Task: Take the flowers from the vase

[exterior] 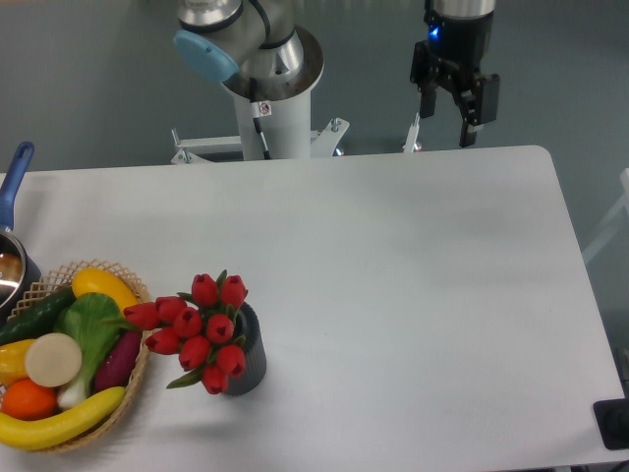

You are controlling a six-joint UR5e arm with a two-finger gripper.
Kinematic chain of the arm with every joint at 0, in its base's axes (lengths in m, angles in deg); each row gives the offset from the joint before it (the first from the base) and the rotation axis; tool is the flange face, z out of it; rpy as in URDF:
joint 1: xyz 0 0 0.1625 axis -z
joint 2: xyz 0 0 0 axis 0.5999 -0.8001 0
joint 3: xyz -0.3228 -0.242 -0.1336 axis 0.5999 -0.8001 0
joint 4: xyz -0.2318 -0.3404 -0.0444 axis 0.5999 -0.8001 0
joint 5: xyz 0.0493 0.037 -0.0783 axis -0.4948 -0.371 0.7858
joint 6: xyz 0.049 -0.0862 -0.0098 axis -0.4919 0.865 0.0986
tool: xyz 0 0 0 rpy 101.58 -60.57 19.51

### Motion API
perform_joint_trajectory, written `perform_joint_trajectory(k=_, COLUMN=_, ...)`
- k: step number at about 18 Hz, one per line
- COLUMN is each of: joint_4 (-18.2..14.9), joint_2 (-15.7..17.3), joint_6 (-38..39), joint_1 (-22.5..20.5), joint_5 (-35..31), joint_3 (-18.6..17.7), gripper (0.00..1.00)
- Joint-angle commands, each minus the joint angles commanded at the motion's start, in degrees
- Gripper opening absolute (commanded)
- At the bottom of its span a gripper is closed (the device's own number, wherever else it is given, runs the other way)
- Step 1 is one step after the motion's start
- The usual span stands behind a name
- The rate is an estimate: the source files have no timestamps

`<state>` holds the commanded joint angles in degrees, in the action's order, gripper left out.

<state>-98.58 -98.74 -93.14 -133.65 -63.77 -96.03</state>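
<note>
The flowers, a bunch of red tulip buds with green leaves, stand in the vase, a small dark grey ribbed cylinder near the table's front left. The bunch leans left and spreads wider than the vase. My gripper hangs high above the table's far edge, right of centre, a long way from the flowers. Its two black fingers point down, stand apart and hold nothing.
A wicker basket of fruit and vegetables sits just left of the vase, almost touching the flowers. A metal pot with a blue handle stands at the far left edge. The robot base rises behind the table's far edge.
</note>
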Motion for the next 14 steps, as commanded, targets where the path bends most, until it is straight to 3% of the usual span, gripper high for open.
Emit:
perform_joint_trajectory(k=10, joint_4=-0.2, joint_2=0.1, joint_6=3.3, joint_1=-0.1, joint_5=1.6, joint_3=-1.7, gripper=1.0)
perform_joint_trajectory(k=14, joint_4=0.3, joint_2=0.0, joint_6=14.0, joint_1=0.0, joint_5=5.2, joint_3=-1.9, gripper=1.0)
